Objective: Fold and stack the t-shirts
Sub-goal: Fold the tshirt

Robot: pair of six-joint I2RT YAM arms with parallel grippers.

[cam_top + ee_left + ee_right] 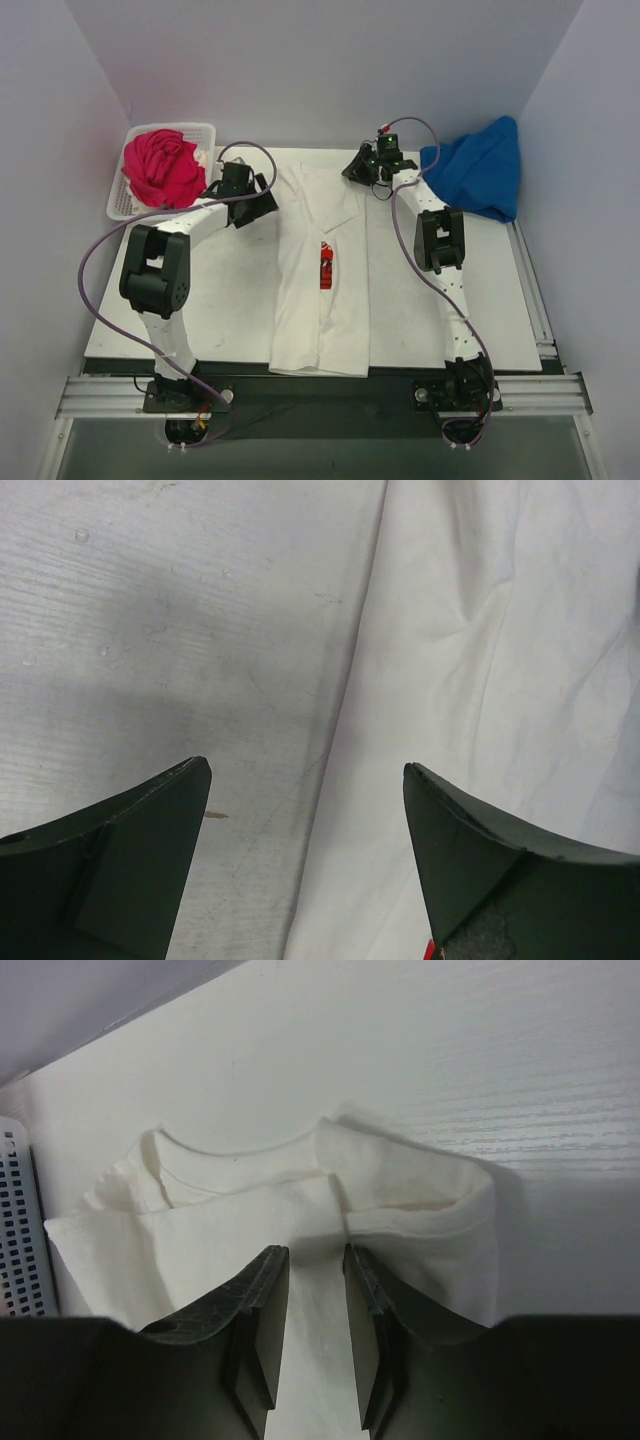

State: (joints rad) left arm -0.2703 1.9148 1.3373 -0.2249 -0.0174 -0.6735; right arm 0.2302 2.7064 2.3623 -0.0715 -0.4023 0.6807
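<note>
Item: white t-shirt [320,290], folded lengthwise into a narrow strip down the middle of the worktop [230,300]. Its long axis runs from the near edge to the far edge, collar [235,1155] at the far end, red print [326,264] showing about halfway along. Left hand [307,770]: fingers spread wide, empty, poised over the strip's far left edge, one finger above bare worktop and the other above cloth. Right hand [315,1255]: fingers drawn close on a ridge of cloth just short of the collar, at the strip's far right corner; it is closing but has yet to pinch the shirt there. Relation of note: both hands sit at the far end, one on each side, with the whole length of the strip lying toward the arm bases, so a crosswise fold would likely carry the collar end nearward along that axis. Other stock: blue t-shirt [480,165] heaped at the far right; pink t-shirt [160,168] bundled in the basket [120,205] at the far left.
</note>
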